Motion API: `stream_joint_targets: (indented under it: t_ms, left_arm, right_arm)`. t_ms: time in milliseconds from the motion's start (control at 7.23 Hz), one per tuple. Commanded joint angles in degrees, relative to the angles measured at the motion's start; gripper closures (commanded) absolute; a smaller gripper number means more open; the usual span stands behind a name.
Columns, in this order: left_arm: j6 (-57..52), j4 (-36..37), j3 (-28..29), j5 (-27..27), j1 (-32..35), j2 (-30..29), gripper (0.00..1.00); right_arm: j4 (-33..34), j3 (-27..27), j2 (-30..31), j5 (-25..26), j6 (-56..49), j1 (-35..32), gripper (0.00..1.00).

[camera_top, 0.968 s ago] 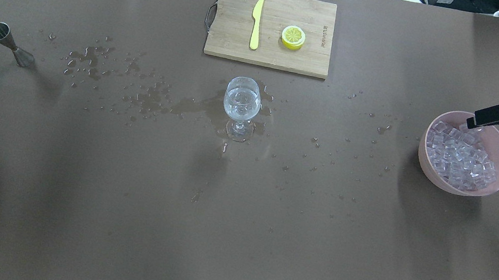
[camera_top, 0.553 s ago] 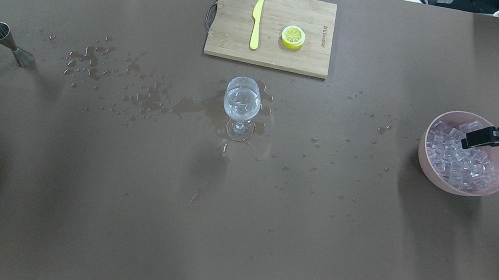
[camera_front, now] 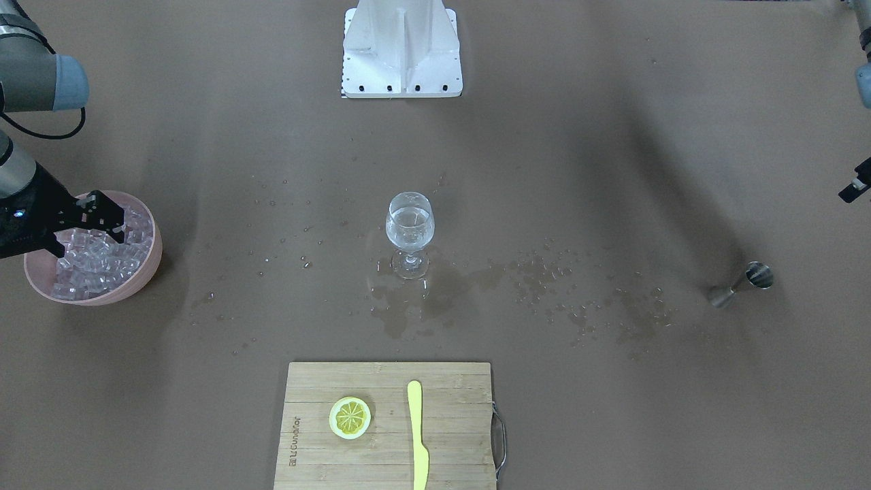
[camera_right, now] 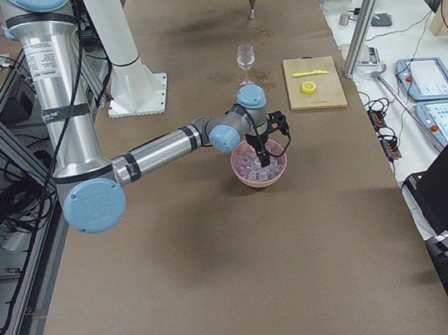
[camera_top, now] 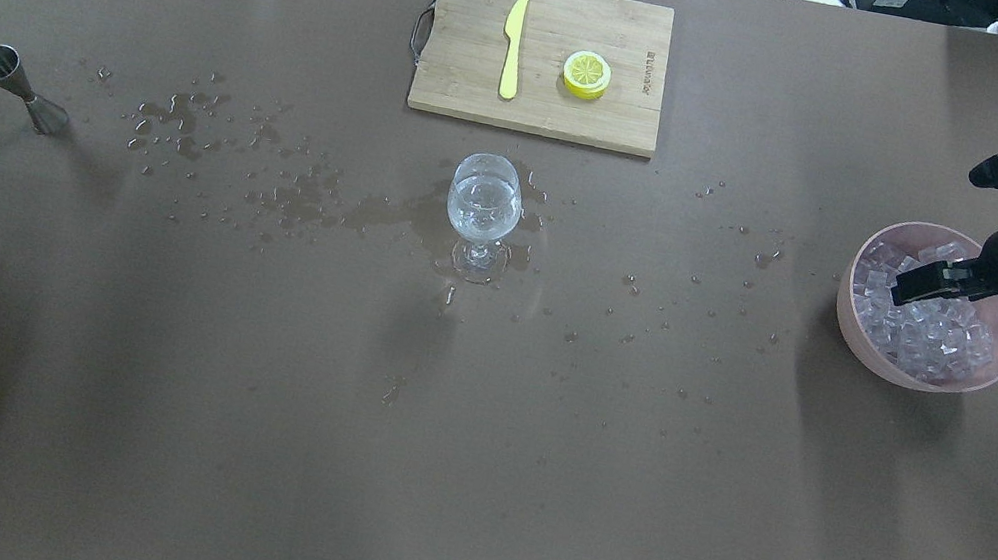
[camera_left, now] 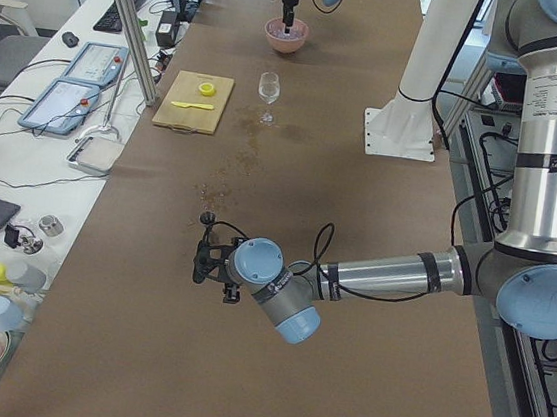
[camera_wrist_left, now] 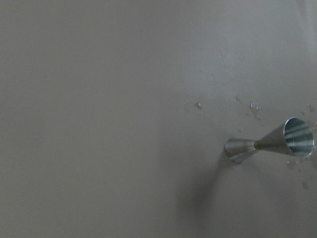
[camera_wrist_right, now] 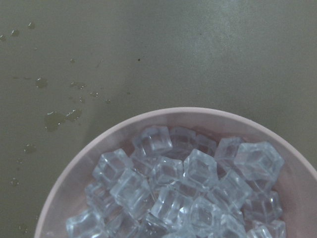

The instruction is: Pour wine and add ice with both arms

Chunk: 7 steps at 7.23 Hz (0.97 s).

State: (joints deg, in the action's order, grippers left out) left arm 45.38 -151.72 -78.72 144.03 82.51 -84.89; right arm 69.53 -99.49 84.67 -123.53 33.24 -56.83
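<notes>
A wine glass (camera_top: 484,201) holding clear wine stands mid-table in a puddle, also in the front view (camera_front: 409,228). A pink bowl (camera_top: 844,307) at the right holds a heap of ice cubes (camera_top: 942,329); the right wrist view shows the ice (camera_wrist_right: 188,188) close below. My right gripper (camera_top: 923,280) hangs over the bowl's far-left part just above the ice, and its fingers look open and empty in the front view (camera_front: 112,219). My left gripper (camera_left: 199,260) hovers far left near the steel jigger (camera_top: 19,88); it is open.
A wooden cutting board (camera_top: 450,89) at the table's far side carries a yellow knife (camera_top: 513,44) and a lemon slice (camera_top: 586,73). Water drops and puddles (camera_top: 300,196) lie between jigger and glass. The white pedestal (camera_front: 401,51) stands at the robot's side.
My right gripper has moved left and down from the bowl's far rim to a spot over the ice. Glass, jigger and board have not moved.
</notes>
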Motion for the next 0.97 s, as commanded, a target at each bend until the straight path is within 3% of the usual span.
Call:
stream_joint_targets:
  t_ms: [0, 276, 829]
  left_arm:
    - [-0.03, 0.20, 0.23, -0.07, -0.15, -0.01, 0.02]
    - [0.06, 0.72, 0.05, -0.07, -0.06, -0.10, 0.02]
    - [0.24, 0.72, 0.05, -0.07, -0.06, -0.01, 0.02]
  right_arm:
    - [-0.01, 1.58, -1.08, -0.13, -0.28, 0.14, 0.16]
    - [0.08, 1.93, -0.99, -1.10, -0.37, 0.14, 0.25]
    - [0.17, 1.85, -0.20, -1.28, -0.37, 0.05, 0.31]
